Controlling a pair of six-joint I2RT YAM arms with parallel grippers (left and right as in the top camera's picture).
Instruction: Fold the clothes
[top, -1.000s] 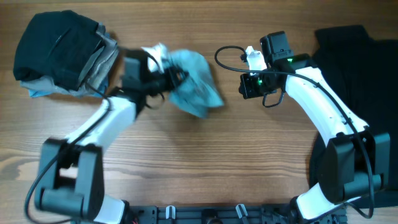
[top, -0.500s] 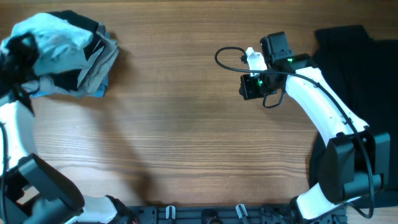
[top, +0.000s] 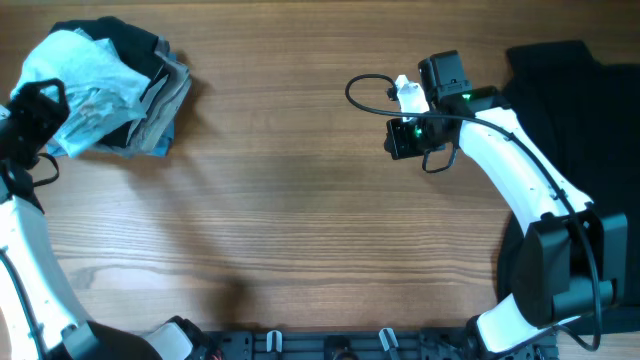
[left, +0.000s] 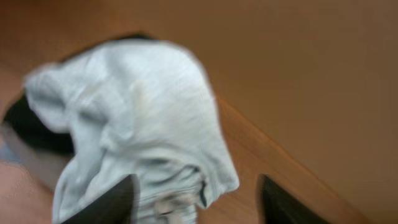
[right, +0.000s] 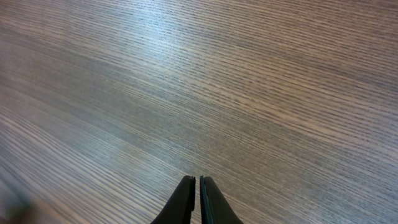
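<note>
The clothes lie in two places. A bunched pale light-blue T-shirt tops a pile of black, grey and blue pieces at the far left. My left gripper hovers at the pile's left edge. In the left wrist view its dark fingers stand wide apart over the T-shirt without pinching it, so this gripper is open. A large black shirt is spread at the right edge. My right gripper sits left of that shirt, shut and empty above bare wood.
The wooden table runs between the pile and the black shirt. A black cable loops off the right wrist. The arm bases stand along the front edge.
My left arm swung from the table's middle to the far-left pile with the pale blue T-shirt, then opened its jaws and let it go on top. The right arm has not moved.
</note>
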